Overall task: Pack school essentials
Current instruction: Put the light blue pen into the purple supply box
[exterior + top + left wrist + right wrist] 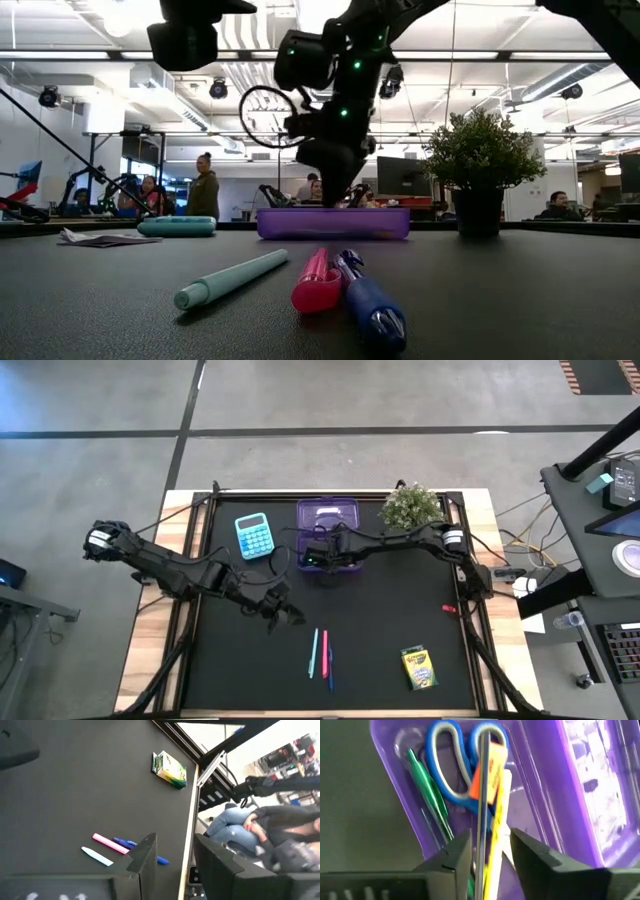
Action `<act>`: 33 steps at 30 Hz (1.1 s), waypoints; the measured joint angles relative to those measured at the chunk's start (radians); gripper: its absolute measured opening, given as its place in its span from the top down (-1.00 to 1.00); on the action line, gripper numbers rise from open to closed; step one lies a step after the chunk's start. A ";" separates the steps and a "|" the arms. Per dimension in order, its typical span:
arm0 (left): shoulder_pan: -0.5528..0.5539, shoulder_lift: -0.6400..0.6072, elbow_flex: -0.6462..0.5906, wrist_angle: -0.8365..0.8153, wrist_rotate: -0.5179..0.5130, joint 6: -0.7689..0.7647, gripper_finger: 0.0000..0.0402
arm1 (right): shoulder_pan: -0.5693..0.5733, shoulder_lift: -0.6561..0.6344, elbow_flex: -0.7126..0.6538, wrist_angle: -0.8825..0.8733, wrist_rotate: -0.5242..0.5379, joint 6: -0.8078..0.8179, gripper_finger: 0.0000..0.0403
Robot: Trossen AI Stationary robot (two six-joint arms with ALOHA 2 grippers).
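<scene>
1. Right tool [487,852] over purple case [327,518] at table's far middle; fingers apart, thin yellow pencil [499,815] between them, seemingly unclamped. Widen slightly, lift straight up, avoid dragging it out.
2. In the case: blue-handled scissors [462,765], green pen [427,790]. Keep fingers clear of both and of case wall.
3. Left tool [172,857] hovering above table, fingers apart, nothing held. Near front edge: teal pen [313,652], pink pen [323,653], blue pen [329,672].
4. Likely next: grab pens one at a time, mid-shaft, fingers across.
5. Crayon box [419,668] front right, unpacked. Calculator [254,535] left of case.
</scene>
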State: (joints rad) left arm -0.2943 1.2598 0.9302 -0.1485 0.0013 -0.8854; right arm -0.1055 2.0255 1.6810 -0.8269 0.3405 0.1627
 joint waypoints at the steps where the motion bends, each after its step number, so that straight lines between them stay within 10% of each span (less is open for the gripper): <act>1: 0.000 0.000 0.000 -0.002 0.005 0.010 0.44 | 0.000 -0.010 0.001 -0.027 0.000 0.018 0.31; 23: -0.021 0.276 0.005 -0.027 0.050 -0.196 0.44 | 0.396 -0.322 0.009 -0.485 0.057 0.797 0.36; 33: -0.094 0.441 0.094 -0.034 -0.117 -0.498 0.44 | 0.576 -0.354 -0.002 -0.581 0.080 0.879 0.23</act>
State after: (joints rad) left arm -0.3881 1.7011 1.0245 -0.1824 -0.1161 -1.3838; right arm 0.4704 1.6714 1.6791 -1.4077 0.4202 1.0418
